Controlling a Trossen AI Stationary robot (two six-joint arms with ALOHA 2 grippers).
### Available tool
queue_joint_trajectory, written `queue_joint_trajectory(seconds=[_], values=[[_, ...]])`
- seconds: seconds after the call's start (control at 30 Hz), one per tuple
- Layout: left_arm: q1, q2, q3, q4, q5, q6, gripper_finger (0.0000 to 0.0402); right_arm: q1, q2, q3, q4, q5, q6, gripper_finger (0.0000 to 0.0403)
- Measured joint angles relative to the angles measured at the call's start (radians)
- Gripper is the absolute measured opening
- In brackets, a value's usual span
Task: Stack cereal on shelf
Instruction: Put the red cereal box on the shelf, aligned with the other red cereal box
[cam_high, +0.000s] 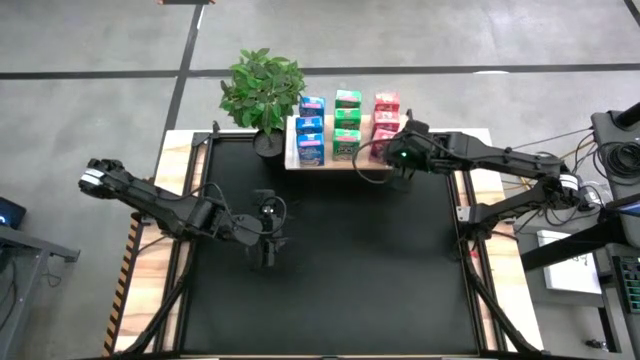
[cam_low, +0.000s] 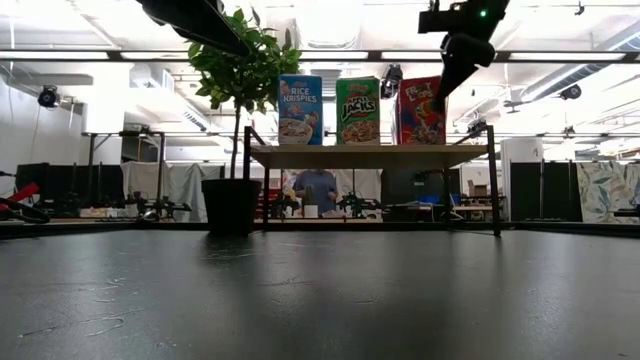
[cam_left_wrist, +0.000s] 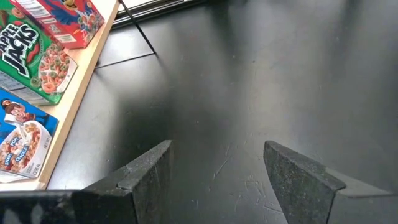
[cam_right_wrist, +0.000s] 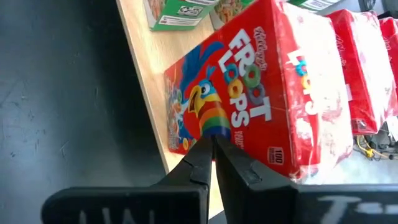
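Views: the low view shows only the front row of three upright printed cardboard cereal boxes (cam_low: 342, 111); the high view shows three rows, blue, green and red.
Shelf: light wooden plank shelf on thin dark legs (cam_high: 300, 160), at the table's far edge beside the leafy potted plant (cam_high: 262, 87).
Orientation: the boxes stand with long axes vertical and labels facing the arms.
Right gripper (cam_right_wrist: 214, 144): fingers together, empty, just before the red front box (cam_right_wrist: 249, 93).
Left gripper (cam_left_wrist: 217, 168): fingers apart, empty, over the black table top (cam_high: 350, 260).
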Motion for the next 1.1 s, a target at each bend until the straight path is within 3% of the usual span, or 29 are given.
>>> queue_joint_trajectory(seconds=[1.1], values=[[0.000,0.000,0.000,0.005,0.000,0.003,0.0235,-0.011,-0.001,0.003,-0.011,0.026,-0.065,0.0009]])
